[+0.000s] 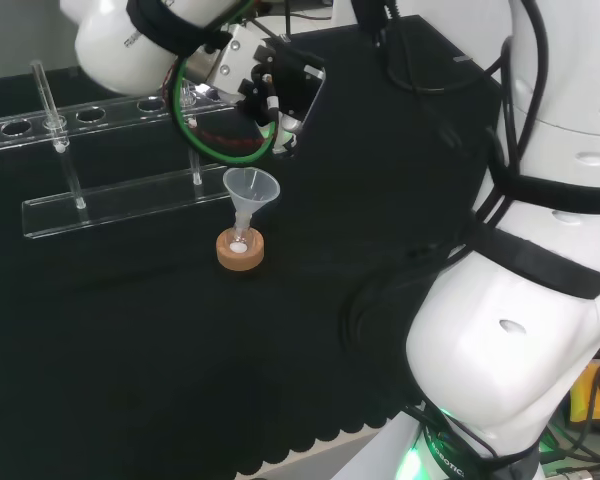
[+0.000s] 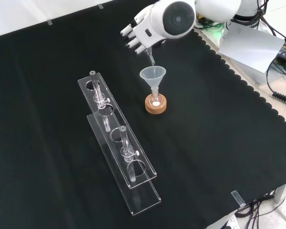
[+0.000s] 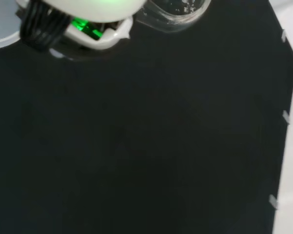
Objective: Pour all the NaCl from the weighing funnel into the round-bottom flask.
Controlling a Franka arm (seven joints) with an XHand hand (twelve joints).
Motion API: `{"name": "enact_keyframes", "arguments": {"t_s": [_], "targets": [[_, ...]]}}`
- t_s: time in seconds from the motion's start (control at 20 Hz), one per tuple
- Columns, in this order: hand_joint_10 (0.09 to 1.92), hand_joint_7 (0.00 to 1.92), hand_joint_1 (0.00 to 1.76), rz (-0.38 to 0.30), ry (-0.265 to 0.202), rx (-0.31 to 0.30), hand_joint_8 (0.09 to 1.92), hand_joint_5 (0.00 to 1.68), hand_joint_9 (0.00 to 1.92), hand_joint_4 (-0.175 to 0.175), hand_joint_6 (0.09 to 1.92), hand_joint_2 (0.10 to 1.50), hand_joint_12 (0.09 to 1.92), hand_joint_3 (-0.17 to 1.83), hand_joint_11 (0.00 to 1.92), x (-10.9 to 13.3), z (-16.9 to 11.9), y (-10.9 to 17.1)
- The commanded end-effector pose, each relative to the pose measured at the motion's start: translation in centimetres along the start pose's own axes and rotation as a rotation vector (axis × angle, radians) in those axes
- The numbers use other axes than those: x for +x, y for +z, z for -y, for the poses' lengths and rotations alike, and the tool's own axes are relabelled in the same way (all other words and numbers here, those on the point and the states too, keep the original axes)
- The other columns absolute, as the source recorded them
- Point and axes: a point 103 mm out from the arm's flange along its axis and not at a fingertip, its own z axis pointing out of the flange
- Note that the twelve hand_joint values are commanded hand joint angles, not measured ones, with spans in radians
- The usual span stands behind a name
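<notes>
nearest in the front view, the clear rack (image 2: 119,157) lies on the black surface (image 2: 219,143) at about 7 o'clock from the flask, with thin glass tubes (image 2: 125,140) standing in it. it plays no part in this pour.

moving out, the cork ring (image 2: 156,105) sits mid-cloth with the round-bottom flask (image 2: 155,99) seated in it, upright. a plastic funnel (image 2: 153,75) stands in the flask's neck, mouth up. and look, a small white heap (image 2: 155,103) shows at the bottom of the flask, so by my reading some nacl is already in.

farther off, at 12 o'clock from the plastic funnel, the weighing funnel (image 2: 151,58) hangs with its narrow spout pointing down at that open mouth, just above it and apart from it. the hand (image 2: 136,33) has its fingers curled round the weighing funnel's upper part, beside the arm's white link (image 2: 176,19) with the grey cap.

in the wrist view, white specks cling to the weighing funnel's clear glass, close by the palm. so i'd call the pour well under way but not done: the last grains look to need more tilt or a tap before the job is finished.

writing: i see no label on any of the glassware. the arm's link in the head view carries some print, which i leave unread.
</notes>
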Motion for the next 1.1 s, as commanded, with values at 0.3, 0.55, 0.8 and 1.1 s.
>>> {"name": "enact_keyframes", "arguments": {"t_s": [0.3,0.55,0.8,1.1], "targets": [[0.40,0.72,1.07,-0.117,-0.036,-0.012,0.64,1.08,1.02,0.175,1.11,0.65,1.22,0.87,0.72,-0.8,-0.4,1.4],[0.40,0.72,1.07,-0.189,-0.033,0.003,0.64,1.08,1.02,0.175,1.11,0.65,1.22,0.87,0.72,-1.8,-0.8,2.8],[0.40,0.72,1.07,-0.205,-0.026,0.000,0.64,1.08,1.02,0.175,1.12,0.65,1.22,0.87,0.72,-2.0,-0.9,3.4],[0.40,0.72,1.07,-0.328,-0.030,-0.009,0.64,1.08,1.02,0.175,1.12,0.65,1.22,0.87,0.72,-2.8,-1.1,4.8]]}}
